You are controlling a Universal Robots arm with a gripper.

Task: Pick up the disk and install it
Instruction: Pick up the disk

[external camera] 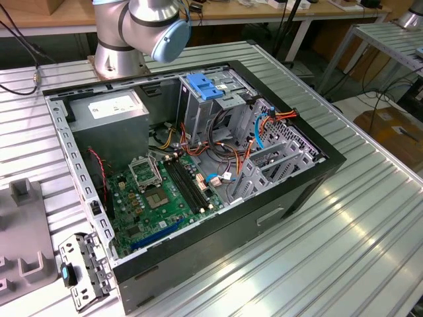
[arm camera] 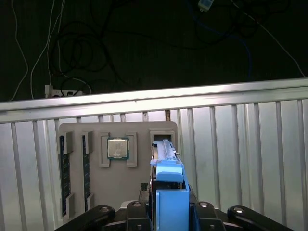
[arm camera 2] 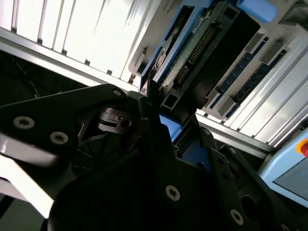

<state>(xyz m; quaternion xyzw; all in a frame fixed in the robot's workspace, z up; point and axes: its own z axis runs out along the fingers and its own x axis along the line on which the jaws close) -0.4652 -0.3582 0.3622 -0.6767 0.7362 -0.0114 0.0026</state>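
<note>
My black gripper [arm camera: 171,208] is clamped on the dark grey, blue-railed disk [arm camera: 168,171], which stands edgewise in its slot of the pale grey holder tray [arm camera: 96,129] beside the square processor chip [arm camera: 117,148]. I'd lift straight out to avoid binding.

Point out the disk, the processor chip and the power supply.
disk [arm camera: 169,171]: first wrist view, blue rail.
processor chip [arm camera: 117,148]: first wrist view, metal lid.
power supply [external camera: 112,105]: exterior view, white sticker.
</note>
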